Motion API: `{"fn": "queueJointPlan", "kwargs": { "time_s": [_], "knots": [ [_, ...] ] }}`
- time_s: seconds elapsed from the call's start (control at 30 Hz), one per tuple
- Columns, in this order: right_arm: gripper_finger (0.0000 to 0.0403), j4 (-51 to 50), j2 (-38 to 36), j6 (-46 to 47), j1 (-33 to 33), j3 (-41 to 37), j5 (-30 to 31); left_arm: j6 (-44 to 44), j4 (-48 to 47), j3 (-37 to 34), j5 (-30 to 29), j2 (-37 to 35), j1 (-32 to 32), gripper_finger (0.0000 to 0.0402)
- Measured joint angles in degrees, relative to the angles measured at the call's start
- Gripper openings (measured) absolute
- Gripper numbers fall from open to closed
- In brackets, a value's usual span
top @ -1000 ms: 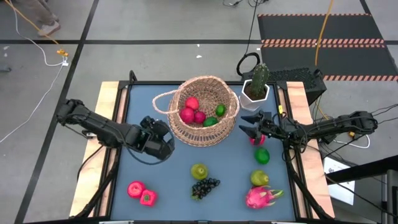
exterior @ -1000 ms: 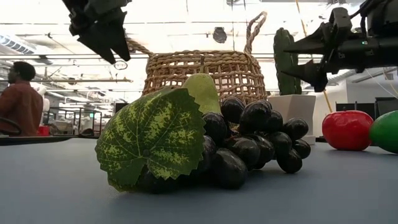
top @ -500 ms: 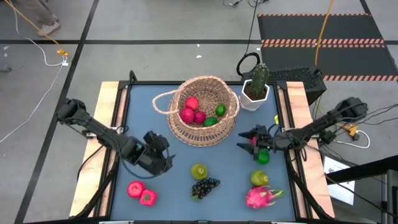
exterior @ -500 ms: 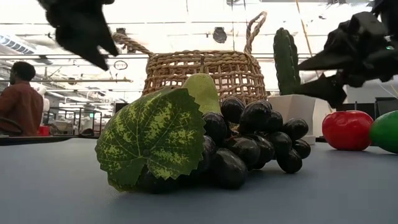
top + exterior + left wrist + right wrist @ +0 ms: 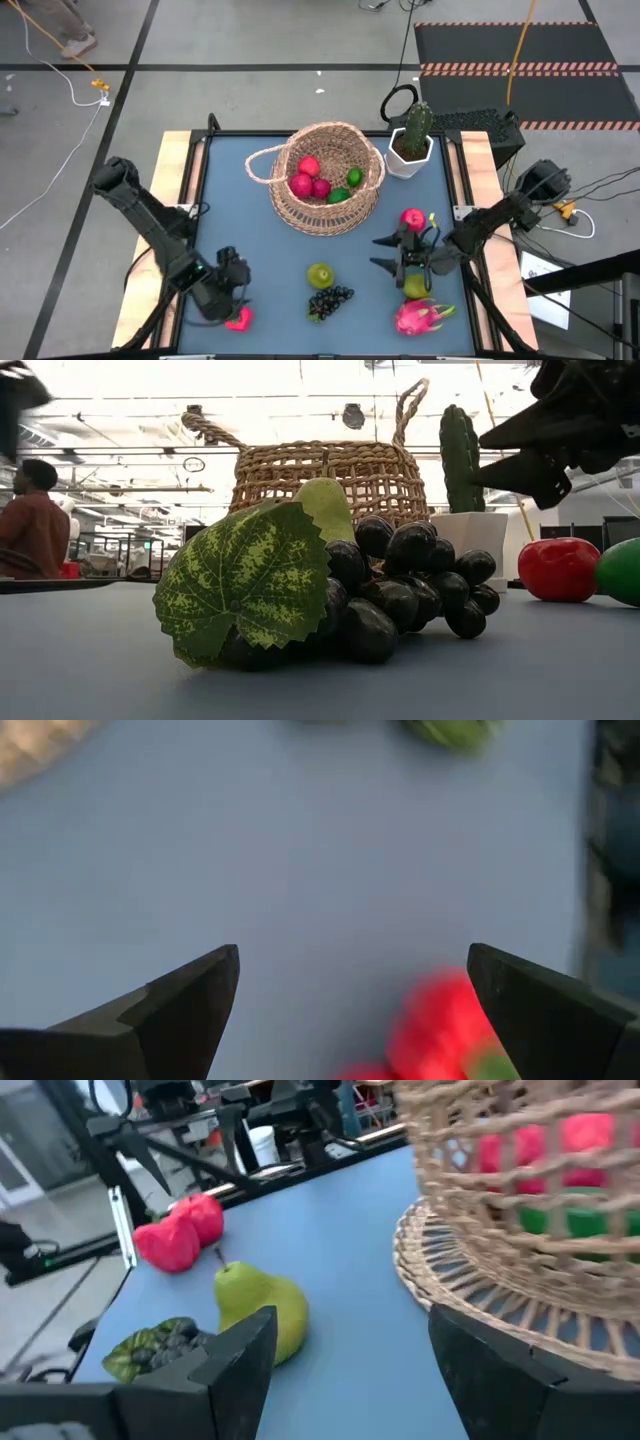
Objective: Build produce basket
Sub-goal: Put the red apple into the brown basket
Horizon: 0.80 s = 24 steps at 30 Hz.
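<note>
The large round tan woven wicker basket [image 5: 328, 178] stands at the far middle of the blue table [image 5: 270, 255], holding red fruits and a green lime [image 5: 354, 177]; just beside it at the far right stands a green cactus in a white hexagonal pot [image 5: 411, 145].

The left gripper [image 5: 226, 290] hangs over the near left corner, its dark fingers [image 5: 185, 1005] spread wide apart and holding nothing; the red bell pepper lies just beside it toward the near edge, and in the left wrist view red fruit [image 5: 445, 1025] shows between the fingertips, close to the right-hand one.

The right gripper [image 5: 385, 253] sits at the near right, pointing toward the table's middle, its fingers [image 5: 240, 1355] open and empty; the red apple [image 5: 411, 219] lies just behind it on the far side, a yellow-green pear [image 5: 416, 288] just beside the wrist on the near side, and the pink dragon fruit with green tips [image 5: 418, 316] nearer the front edge.

Ahead of that gripper, a second yellow-green pear [image 5: 320, 275] rests in the middle of the table, touching the dark purple grape bunch with its green leaf [image 5: 328, 299]; both are well apart from the basket's flared base [image 5: 500, 1295].
</note>
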Motion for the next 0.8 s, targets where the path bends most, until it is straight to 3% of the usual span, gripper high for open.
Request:
{"fn": "queueJointPlan", "kwargs": {
  "time_s": [0.23,0.4,0.63,0.8],
  "knots": [
    [0.0254,7.26,4.74,-9.33,-0.62,2.53,-0.18,-10.69,-3.80,-0.01,2.55,0.00,-8.44,0.0390],
    [0.0254,10.97,4.83,-13.98,-1.24,2.53,-0.20,-15.26,-5.62,0.01,7.91,0.00,-12.51,0.0390],
    [0.0254,9.87,4.83,-14.97,-1.41,2.53,-0.28,-22.91,-4.89,-3.25,7.93,-0.02,-16.05,0.0390],
    [0.0254,6.38,4.83,-12.18,-2.76,2.53,-0.29,-21.14,-0.88,-7.80,7.71,-0.02,-15.67,0.0390]
  ]
}}
